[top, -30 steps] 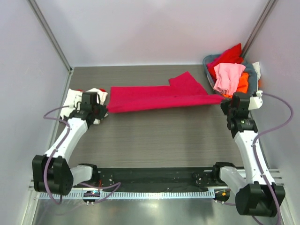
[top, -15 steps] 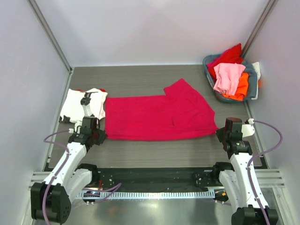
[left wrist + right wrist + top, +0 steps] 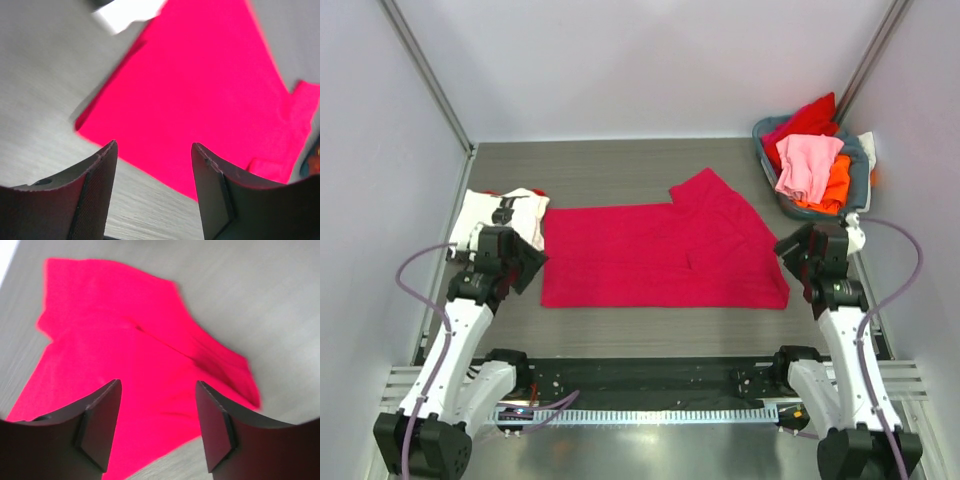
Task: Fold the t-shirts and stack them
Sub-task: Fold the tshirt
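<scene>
Crimson tee (image 3: 660, 255) lies spread mid-frame in top view; I'd judge its folding barely begun. White tee (image 3: 492, 215), mid-left, looks folded, so approx 1 done. Pink tee (image 3: 808, 165), red tee (image 3: 810, 118) & orange tee (image 3: 837, 180) sit in basket (image 3: 858, 170), upper right. Left gripper (image 3: 154, 145) & right gripper (image 3: 158, 382) both spread wide, holding nothing, by crimson tee's lower corners.

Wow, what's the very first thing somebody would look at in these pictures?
The big crimson-magenta cloth t-shirt spread flat across the middle of the grey table grabs the eye first. Next comes the grey-blue basket in the far right corner, heaped with red, pink and orange tees. At either end of the shirt, the left claw and right claw stand open, holding nothing.
</scene>
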`<action>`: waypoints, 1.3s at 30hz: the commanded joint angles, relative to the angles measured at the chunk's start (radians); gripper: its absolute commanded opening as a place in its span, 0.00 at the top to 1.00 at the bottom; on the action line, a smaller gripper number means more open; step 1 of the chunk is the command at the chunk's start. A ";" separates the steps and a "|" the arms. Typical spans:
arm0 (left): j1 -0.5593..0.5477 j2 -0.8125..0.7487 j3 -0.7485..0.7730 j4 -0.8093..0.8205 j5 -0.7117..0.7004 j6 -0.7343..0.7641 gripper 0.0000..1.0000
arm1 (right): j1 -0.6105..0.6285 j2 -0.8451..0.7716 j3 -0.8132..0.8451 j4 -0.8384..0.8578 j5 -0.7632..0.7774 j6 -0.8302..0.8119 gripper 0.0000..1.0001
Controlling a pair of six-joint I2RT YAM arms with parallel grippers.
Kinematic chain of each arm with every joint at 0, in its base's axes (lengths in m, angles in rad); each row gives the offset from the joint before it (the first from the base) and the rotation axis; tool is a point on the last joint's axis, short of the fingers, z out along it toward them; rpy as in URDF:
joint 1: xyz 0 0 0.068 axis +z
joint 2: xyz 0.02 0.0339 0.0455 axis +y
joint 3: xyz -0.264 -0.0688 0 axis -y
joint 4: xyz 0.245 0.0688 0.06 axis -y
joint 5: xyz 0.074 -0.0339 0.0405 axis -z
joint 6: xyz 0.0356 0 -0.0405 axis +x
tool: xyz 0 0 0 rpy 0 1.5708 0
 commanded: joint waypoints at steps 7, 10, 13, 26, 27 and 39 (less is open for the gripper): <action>0.001 0.270 0.268 0.185 0.113 0.292 0.34 | 0.025 0.498 0.323 0.269 -0.278 -0.307 0.32; -0.007 0.376 0.317 0.243 0.104 0.297 0.32 | 0.055 0.680 0.444 0.283 -0.270 -0.325 0.38; -0.019 0.469 0.394 0.265 0.090 0.298 0.32 | 0.083 0.802 0.555 0.287 -0.260 -0.325 0.41; -0.053 0.940 0.748 0.307 -0.006 0.349 0.35 | 0.184 1.385 1.073 0.274 -0.099 -0.387 0.36; -0.050 0.994 0.768 0.300 -0.011 0.350 0.35 | 0.189 1.448 1.146 0.266 -0.100 -0.388 0.36; 0.118 1.186 0.853 0.323 0.090 0.274 0.40 | 0.270 1.756 1.555 0.125 -0.017 -0.464 0.34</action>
